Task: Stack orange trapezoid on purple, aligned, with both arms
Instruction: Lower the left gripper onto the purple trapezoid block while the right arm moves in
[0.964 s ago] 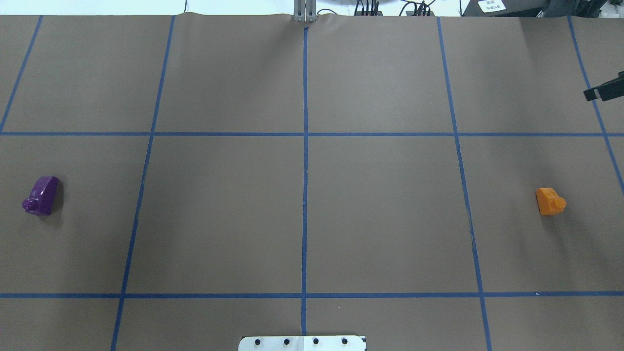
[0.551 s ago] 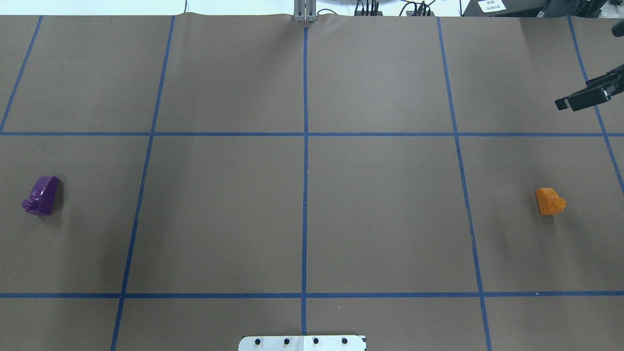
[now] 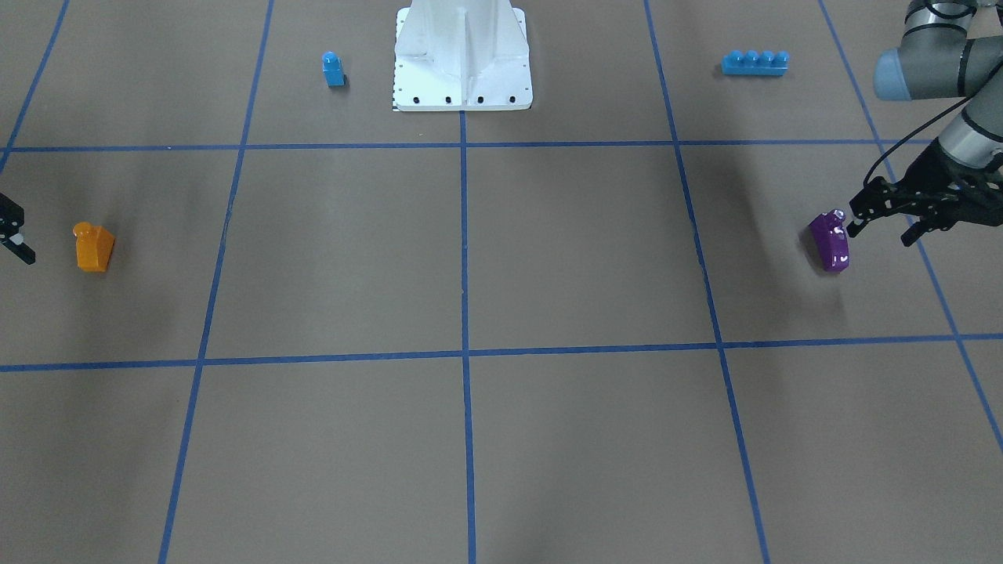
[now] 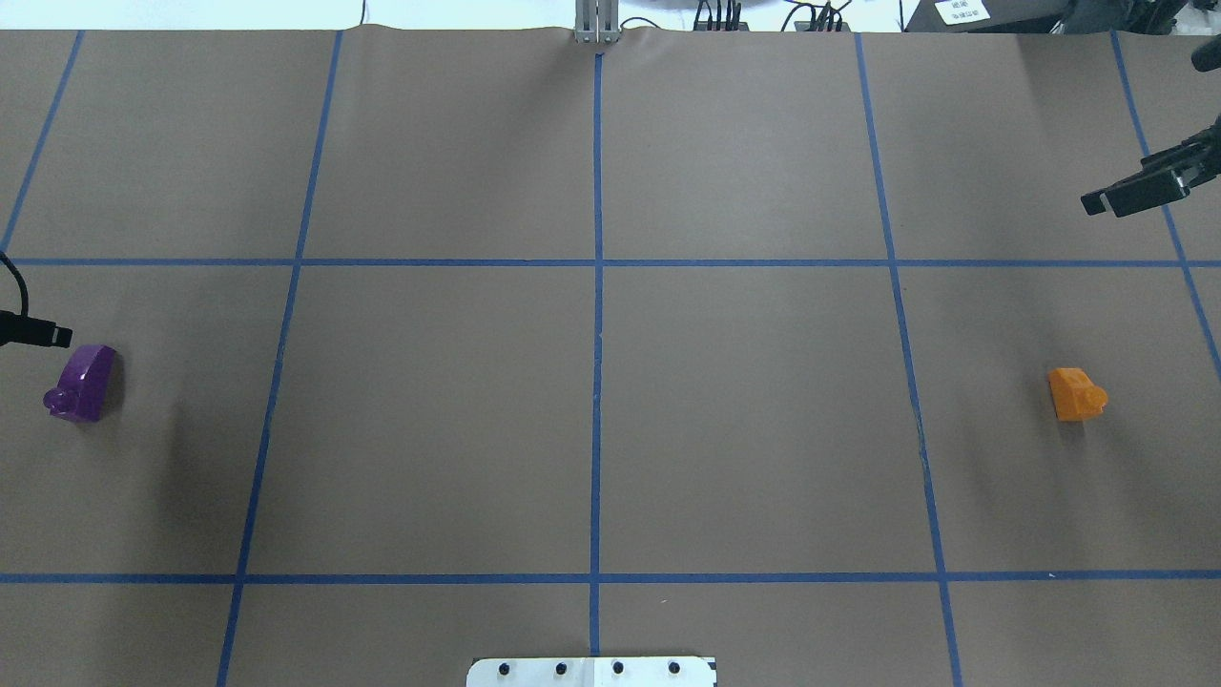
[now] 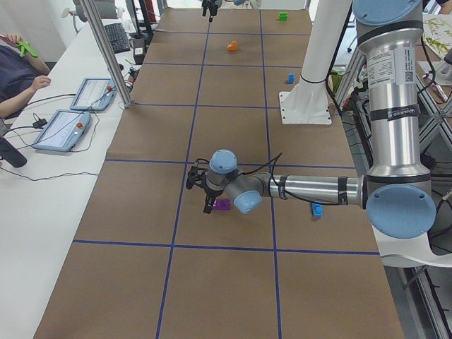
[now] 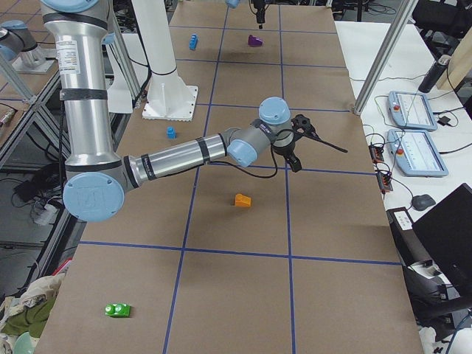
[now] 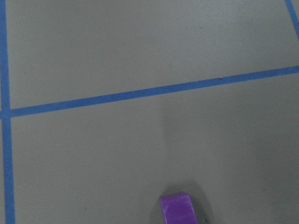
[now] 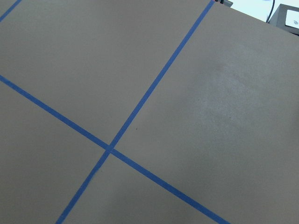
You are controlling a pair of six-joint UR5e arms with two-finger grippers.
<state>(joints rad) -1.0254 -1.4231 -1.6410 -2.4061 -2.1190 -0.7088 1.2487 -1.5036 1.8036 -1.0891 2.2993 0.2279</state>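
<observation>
Placement: purple (image 3: pixel 829 243) lies on the surface (image 3: pixel 588 258) at the robot's left end, stud toward the base side. The left tool (image 3: pixel 879 233) hovers just beside purple, on its outer side, with fingers spread and nothing between them. One fingertip is near the end away from the stud. Orange (image 3: pixel 94 249) lies on the surface at the robot's right end, well apart from purple. The right tool (image 4: pixel 1130 186) is apart from orange, farther from the base, fingers spread and gripping nothing.
</observation>
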